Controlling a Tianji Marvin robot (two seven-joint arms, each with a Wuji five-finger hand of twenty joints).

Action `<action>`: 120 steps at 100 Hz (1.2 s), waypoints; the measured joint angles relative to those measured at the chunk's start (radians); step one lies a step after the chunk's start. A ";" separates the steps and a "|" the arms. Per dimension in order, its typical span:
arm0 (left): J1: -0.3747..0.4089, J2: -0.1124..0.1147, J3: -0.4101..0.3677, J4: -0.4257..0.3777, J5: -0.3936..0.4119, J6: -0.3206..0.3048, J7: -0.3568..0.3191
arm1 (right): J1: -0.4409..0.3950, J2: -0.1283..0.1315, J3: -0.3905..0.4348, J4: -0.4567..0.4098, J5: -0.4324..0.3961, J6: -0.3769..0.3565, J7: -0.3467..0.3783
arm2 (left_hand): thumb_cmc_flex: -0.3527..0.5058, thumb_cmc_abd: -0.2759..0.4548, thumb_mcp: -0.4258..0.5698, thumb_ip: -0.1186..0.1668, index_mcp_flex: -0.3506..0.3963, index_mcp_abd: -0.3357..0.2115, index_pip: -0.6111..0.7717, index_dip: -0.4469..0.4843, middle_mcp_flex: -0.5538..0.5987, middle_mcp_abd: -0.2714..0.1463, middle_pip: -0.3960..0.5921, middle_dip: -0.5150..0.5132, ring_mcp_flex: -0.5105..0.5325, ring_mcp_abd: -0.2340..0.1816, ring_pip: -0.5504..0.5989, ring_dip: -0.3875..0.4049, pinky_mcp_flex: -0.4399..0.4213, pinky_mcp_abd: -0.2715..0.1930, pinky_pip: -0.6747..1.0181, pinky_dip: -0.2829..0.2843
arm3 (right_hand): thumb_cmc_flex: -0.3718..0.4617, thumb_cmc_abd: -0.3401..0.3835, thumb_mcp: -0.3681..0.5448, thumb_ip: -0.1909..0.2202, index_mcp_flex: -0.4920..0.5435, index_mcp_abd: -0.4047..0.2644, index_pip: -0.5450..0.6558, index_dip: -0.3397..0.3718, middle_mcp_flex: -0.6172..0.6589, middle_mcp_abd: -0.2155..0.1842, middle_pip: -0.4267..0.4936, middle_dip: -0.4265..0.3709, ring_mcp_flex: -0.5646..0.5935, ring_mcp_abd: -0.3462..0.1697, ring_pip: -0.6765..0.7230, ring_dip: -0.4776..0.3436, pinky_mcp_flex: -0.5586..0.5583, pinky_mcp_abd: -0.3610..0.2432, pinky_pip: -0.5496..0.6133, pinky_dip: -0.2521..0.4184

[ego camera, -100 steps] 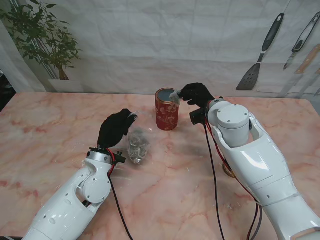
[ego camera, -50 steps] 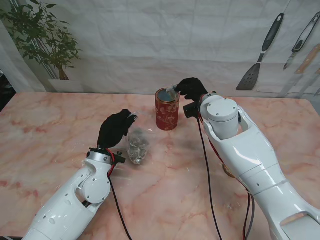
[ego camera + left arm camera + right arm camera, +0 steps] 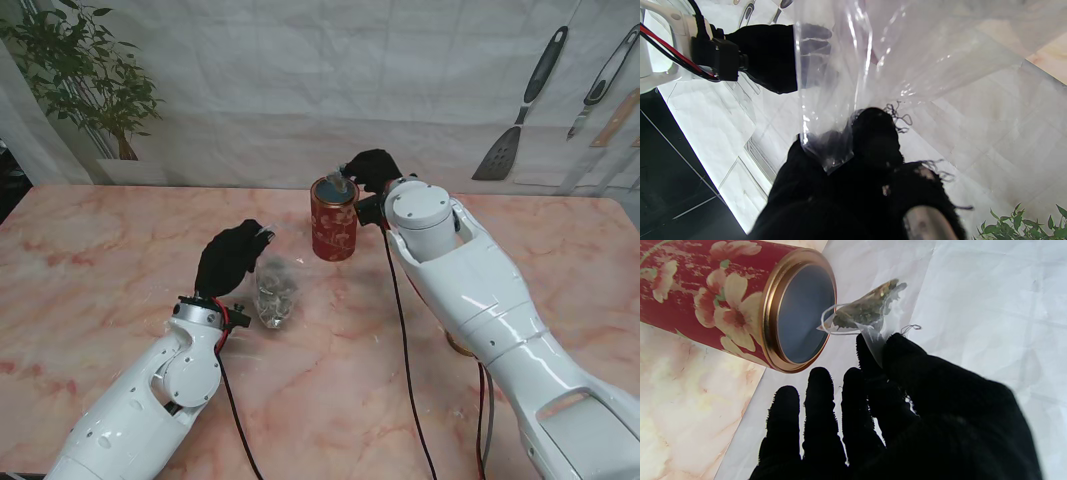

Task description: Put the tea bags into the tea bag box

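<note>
Two hands are busy: your right hand pinches a tea bag over the open red tin at frame centre; your left hand grips a clear bag lower left. Spatulas hang upper right.

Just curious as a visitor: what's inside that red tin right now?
The tin is open; the right wrist view shows only a bare grey inner wall, its bottom hidden. The right hand pinches a tea bag at the mouth, not yet inside.
</note>
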 measured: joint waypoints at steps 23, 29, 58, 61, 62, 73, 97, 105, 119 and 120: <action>0.001 0.000 -0.003 0.001 -0.001 -0.001 -0.003 | 0.045 -0.029 -0.023 0.071 0.004 0.011 -0.029 | 0.000 0.000 0.000 0.000 0.000 0.000 0.000 0.000 0.000 0.000 0.000 0.000 0.000 0.000 0.000 0.000 0.000 0.000 0.000 0.000 | 0.000 0.000 -0.009 0.000 0.001 -0.009 -0.003 -0.014 0.010 0.000 0.000 0.000 0.000 -0.001 0.000 0.001 0.000 0.000 0.000 0.000; 0.001 0.000 -0.005 0.001 -0.002 -0.002 -0.004 | 0.056 -0.035 -0.030 0.086 0.004 0.022 -0.037 | 0.000 0.000 0.000 0.000 0.000 0.000 0.000 0.000 0.000 0.000 0.000 0.000 0.000 0.000 0.000 0.000 0.000 0.000 0.000 0.000 | -0.001 0.000 -0.010 0.000 0.001 -0.013 -0.003 -0.017 0.010 -0.002 0.001 0.000 0.001 -0.001 0.000 0.001 0.000 0.000 0.000 0.000; 0.001 0.000 -0.010 0.002 -0.005 -0.004 -0.004 | 0.072 -0.059 -0.027 0.110 0.015 0.077 -0.069 | 0.000 0.000 0.000 0.000 0.000 0.000 0.000 0.000 0.000 0.000 0.000 0.000 0.000 0.000 0.000 0.000 0.000 0.000 0.000 0.000 | -0.003 -0.002 -0.010 0.000 0.002 -0.021 0.000 -0.065 0.022 -0.002 0.003 0.000 0.002 -0.001 0.003 0.008 0.001 0.000 0.001 0.002; 0.001 0.000 -0.010 0.002 -0.006 -0.004 -0.004 | 0.072 -0.061 -0.026 0.111 0.015 0.081 -0.070 | 0.000 0.000 0.000 0.000 0.000 0.000 0.000 0.000 0.000 0.000 0.000 0.000 0.000 0.000 0.000 0.000 0.000 0.000 0.000 0.000 | -0.003 -0.002 -0.010 0.000 0.002 -0.021 0.002 -0.073 0.022 -0.002 0.003 0.000 0.002 -0.001 0.004 0.010 0.001 0.000 0.001 0.002; 0.001 0.000 -0.010 0.002 -0.006 -0.004 -0.004 | 0.072 -0.061 -0.026 0.111 0.015 0.082 -0.071 | 0.000 0.000 0.000 0.000 0.000 0.000 0.000 0.000 0.000 0.000 0.000 0.000 0.000 0.000 0.000 0.000 0.000 0.000 0.000 0.000 | -0.003 -0.003 -0.010 0.000 0.002 -0.021 0.002 -0.074 0.022 -0.002 0.003 0.000 0.002 -0.001 0.004 0.010 0.001 0.000 0.001 0.002; 0.001 0.000 -0.010 0.003 -0.007 -0.005 -0.004 | 0.074 -0.064 -0.024 0.114 0.010 0.109 -0.078 | 0.000 0.000 0.000 0.000 0.000 0.000 0.000 0.000 0.000 0.000 0.000 0.000 0.000 0.000 0.000 0.000 0.000 0.000 0.000 0.000 | -0.003 -0.003 -0.010 0.000 0.002 -0.022 0.004 -0.080 0.022 -0.002 0.004 0.000 0.003 -0.003 0.017 0.020 0.001 0.000 0.002 0.002; 0.000 0.000 -0.009 0.004 -0.007 -0.009 -0.001 | 0.076 -0.073 -0.021 0.117 -0.025 0.165 -0.112 | 0.000 0.000 0.000 0.000 0.000 0.000 0.000 0.000 0.000 0.000 0.000 0.000 0.000 0.000 0.000 0.000 0.000 0.000 0.000 0.000 | -0.004 -0.003 -0.010 0.000 0.002 -0.022 0.011 -0.100 0.026 -0.002 0.014 0.000 0.013 -0.011 0.028 0.018 0.007 0.000 0.003 0.002; 0.000 0.000 -0.009 0.004 -0.007 -0.009 -0.001 | 0.078 -0.075 -0.022 0.121 -0.032 0.172 -0.113 | 0.000 0.000 0.000 0.000 0.000 0.000 0.000 0.000 0.000 0.000 0.000 0.000 0.000 0.000 0.000 0.000 0.000 0.000 0.000 0.000 | -0.017 -0.004 -0.006 0.000 0.003 -0.025 0.015 -0.101 0.034 -0.002 0.014 0.000 0.013 -0.011 0.028 0.018 0.007 0.000 0.003 0.002; 0.000 0.000 -0.009 0.004 -0.006 -0.009 -0.001 | 0.079 -0.079 -0.019 0.124 -0.028 0.190 -0.122 | 0.000 0.000 0.000 0.000 0.000 0.000 0.000 0.000 0.000 0.000 0.000 0.000 0.000 0.000 0.000 0.000 0.000 0.000 0.000 0.000 | -0.042 -0.025 -0.003 0.000 0.012 -0.035 0.030 -0.101 0.035 -0.002 0.016 0.000 0.013 -0.011 0.028 0.018 0.008 0.000 0.008 0.002; 0.000 0.000 -0.009 0.004 -0.006 -0.009 -0.001 | 0.079 -0.079 -0.019 0.124 -0.028 0.193 -0.122 | 0.000 0.000 0.000 0.000 0.000 0.000 0.000 0.000 0.000 0.000 0.000 0.000 0.000 0.000 0.000 0.000 0.000 0.000 0.000 0.000 | -0.042 -0.025 -0.003 0.000 0.012 -0.035 0.033 -0.101 0.036 -0.002 0.019 0.000 0.013 -0.011 0.028 0.018 0.008 0.000 0.011 0.002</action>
